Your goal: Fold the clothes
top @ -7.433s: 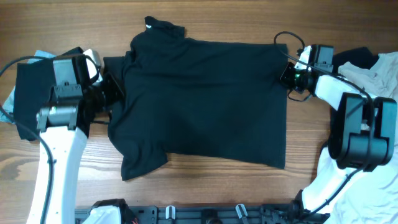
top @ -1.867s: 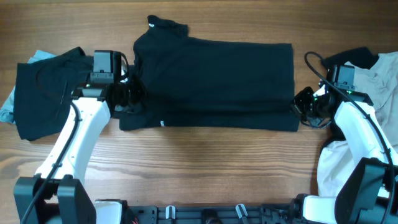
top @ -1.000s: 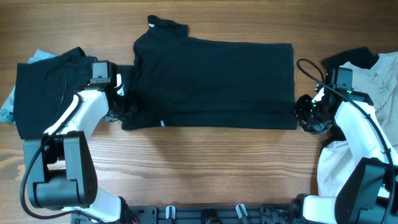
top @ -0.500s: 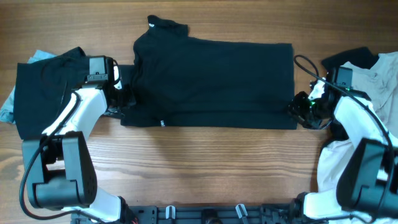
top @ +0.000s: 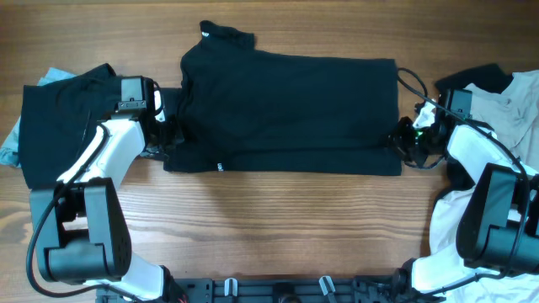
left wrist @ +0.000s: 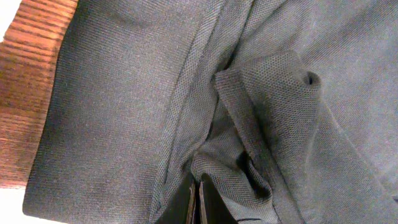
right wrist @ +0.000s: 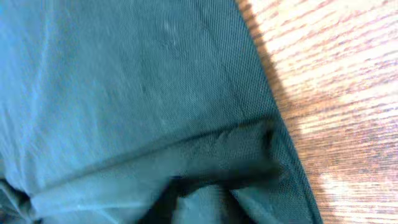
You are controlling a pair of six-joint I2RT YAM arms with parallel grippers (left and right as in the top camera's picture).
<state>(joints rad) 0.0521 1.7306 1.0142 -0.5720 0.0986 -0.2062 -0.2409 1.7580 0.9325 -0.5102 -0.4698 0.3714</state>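
Observation:
A black polo shirt lies across the middle of the table, folded into a long band with its collar at the top left. My left gripper is at the shirt's left end. In the left wrist view its fingers are pressed together with bunched shirt fabric around them. My right gripper is at the shirt's lower right corner. The right wrist view is blurred and shows a fold of the shirt near the hem.
A dark garment over a light blue piece lies at the left edge. A pile of light and dark clothes sits at the right, with white cloth lower right. A black rail runs along the front edge.
The shirt's lower half has been folded up since the earliest frame. In the last second my right gripper has shifted up and left along the shirt's right edge. My left gripper has barely moved.

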